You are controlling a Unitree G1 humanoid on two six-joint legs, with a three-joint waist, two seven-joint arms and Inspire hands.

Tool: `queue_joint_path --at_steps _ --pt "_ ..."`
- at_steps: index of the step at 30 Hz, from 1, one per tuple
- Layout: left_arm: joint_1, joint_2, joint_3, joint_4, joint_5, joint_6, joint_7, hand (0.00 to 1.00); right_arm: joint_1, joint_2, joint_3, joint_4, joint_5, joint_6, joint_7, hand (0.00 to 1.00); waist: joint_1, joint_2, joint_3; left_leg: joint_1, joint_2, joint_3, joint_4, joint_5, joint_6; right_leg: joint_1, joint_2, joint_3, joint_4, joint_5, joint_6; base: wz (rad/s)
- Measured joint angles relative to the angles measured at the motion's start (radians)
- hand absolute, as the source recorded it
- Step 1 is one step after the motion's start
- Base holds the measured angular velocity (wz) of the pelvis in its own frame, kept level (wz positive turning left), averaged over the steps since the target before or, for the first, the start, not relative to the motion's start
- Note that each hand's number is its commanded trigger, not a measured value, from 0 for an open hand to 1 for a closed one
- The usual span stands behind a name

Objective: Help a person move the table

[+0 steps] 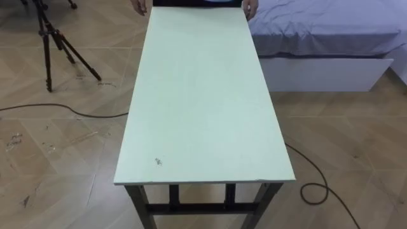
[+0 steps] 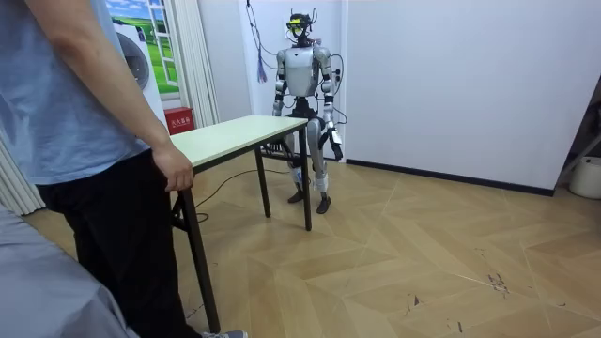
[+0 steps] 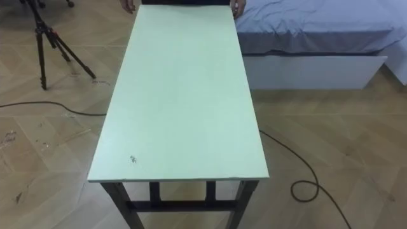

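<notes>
- Long pale-green rectangular table (image 1: 202,95) with dark metal legs: stands on the wooden herringbone floor (image 1: 57,159), all legs down, not lifted. The robot stands at one short end, looking along the top.
- Bed with a grey-lilac sheet and white base (image 1: 324,38): just beside the table's far right corner. Risk: any swing to the right puts that corner into the bed.
- Person in a blue shirt and black trousers (image 2: 84,122): at the table's far end, one hand (image 1: 141,6) hanging just outside each far corner. Risk: if the person lifts first, the robot's end drags or the top tilts.
- Black tripod (image 1: 54,38): well apart from the table, on its left, far side. Only a problem on a wide leftward move.
- Black looped cable (image 1: 313,189): on the floor just right of the table's near end. Trip or snag risk for the robot's feet, or a table leg, if the move goes that way. A second black cable run (image 1: 38,105) lies left of the table.
- Left hand (image 2: 335,147): hangs at the robot's side, clear of the table. Can't tell the fingers.
- Right hand (image 2: 282,112): low, close to the table's near end. Contact unclear, fingers unreadable. I'd want a grip confirmed before any lift.
- Small dark smudge (image 1: 157,162): on the tabletop near the robot's end. Harmless.
</notes>
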Motion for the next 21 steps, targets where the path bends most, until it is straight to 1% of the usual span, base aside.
queue_joint_path --at_steps 5,9,10,11,12,13,14,15,17,18,19,20,21 --pt "0.003 -0.002 0.000 0.000 -0.018 0.000 0.000 0.00 0.000 0.000 0.002 0.001 0.000 0.001 0.004 0.00 0.004 0.006 0.0008 0.000 0.000 0.000 0.000 -0.003 0.001 -0.006 0.000 0.001 -0.001 0.000 0.000 0.00" --pt "0.003 -0.002 0.000 0.000 -0.021 0.000 0.001 0.00 -0.001 0.000 0.002 0.004 0.000 0.001 0.013 0.00 0.005 0.006 0.0008 -0.003 -0.001 0.002 0.000 -0.003 0.001 -0.007 0.001 0.007 -0.010 0.000 0.001 0.00" --pt "0.002 -0.002 0.001 0.000 -0.046 0.000 0.000 0.00 -0.001 0.000 0.002 0.004 0.000 0.001 0.017 0.00 0.008 0.000 0.0027 -0.004 -0.001 0.002 0.000 -0.003 0.001 -0.007 0.001 0.008 -0.011 0.000 0.001 0.00" --pt "0.002 -0.002 0.001 0.000 -0.062 0.000 -0.001 0.00 -0.001 0.000 0.002 0.004 0.000 0.002 0.021 0.00 0.009 0.003 0.0012 -0.004 -0.001 0.002 0.000 -0.003 0.001 -0.006 0.001 0.008 -0.013 0.000 0.001 0.00" --pt "0.000 -0.001 0.002 0.000 -0.095 0.000 -0.006 0.00 0.000 0.000 0.002 0.004 0.000 0.003 0.028 0.00 0.012 -0.001 0.0015 -0.003 -0.001 0.002 0.000 -0.003 0.001 0.002 0.000 0.007 -0.014 0.000 0.001 0.00" --pt "0.004 -0.001 0.001 -0.001 -0.137 0.000 -0.021 0.00 -0.001 0.000 0.002 0.004 0.002 0.006 0.034 0.00 0.018 -0.006 0.0044 -0.002 -0.002 0.002 0.001 -0.003 0.001 0.002 0.000 0.009 -0.014 -0.001 0.002 0.00" --pt "0.002 -0.001 0.000 -0.001 -0.197 0.000 -0.044 0.00 -0.003 -0.001 0.001 0.004 0.012 0.012 0.037 0.00 0.019 -0.007 0.0056 -0.002 -0.002 0.003 0.001 -0.003 0.001 0.002 -0.001 0.009 -0.015 -0.001 0.002 0.00" --pt "-0.001 -0.001 -0.001 -0.001 -0.226 0.000 -0.056 0.00 -0.004 -0.003 0.001 0.004 0.015 0.015 0.039 0.00 0.020 -0.006 0.0053 -0.002 -0.002 0.004 0.001 -0.003 0.001 0.002 -0.002 0.008 -0.015 -0.001 0.002 0.00" --pt "-0.001 0.002 -0.005 -0.001 -0.358 0.001 -0.110 0.00 -0.005 -0.005 0.001 0.004 0.033 0.019 0.046 0.00 0.022 -0.009 0.0082 -0.008 -0.003 0.004 0.002 -0.003 0.001 -0.010 -0.003 0.006 -0.014 -0.001 0.002 0.00" --pt "0.000 0.004 -0.007 -0.001 -0.386 0.001 -0.123 0.00 -0.005 -0.006 0.001 0.003 0.034 0.019 0.048 0.00 0.024 -0.004 0.0056 -0.014 -0.003 0.004 0.003 -0.003 0.001 -0.013 -0.003 0.006 -0.015 -0.001 0.002 0.00" --pt "0.005 0.006 -0.010 -0.001 -0.439 0.001 -0.155 0.00 -0.004 -0.010 -0.001 -0.003 0.035 0.021 0.056 0.00 0.024 -0.005 0.0061 -0.022 -0.003 0.003 0.005 -0.003 0.001 -0.017 -0.003 0.006 -0.013 -0.001 0.002 0.00" --pt "0.004 0.007 -0.011 -0.001 -0.504 0.001 -0.188 0.00 -0.001 -0.017 -0.001 -0.015 0.036 0.023 0.066 0.00 0.025 -0.008 0.0090 -0.021 -0.003 0.004 0.005 -0.003 0.001 -0.018 -0.003 0.009 -0.011 -0.001 0.002 0.00" --pt "0.007 0.008 -0.013 -0.001 -0.537 0.002 -0.205 0.00 0.002 -0.020 0.000 -0.021 0.036 0.024 0.070 0.00 0.025 -0.005 0.0105 -0.021 -0.003 0.006 0.005 -0.003 0.001 -0.018 -0.003 0.009 -0.011 -0.001 0.003 -0.05"
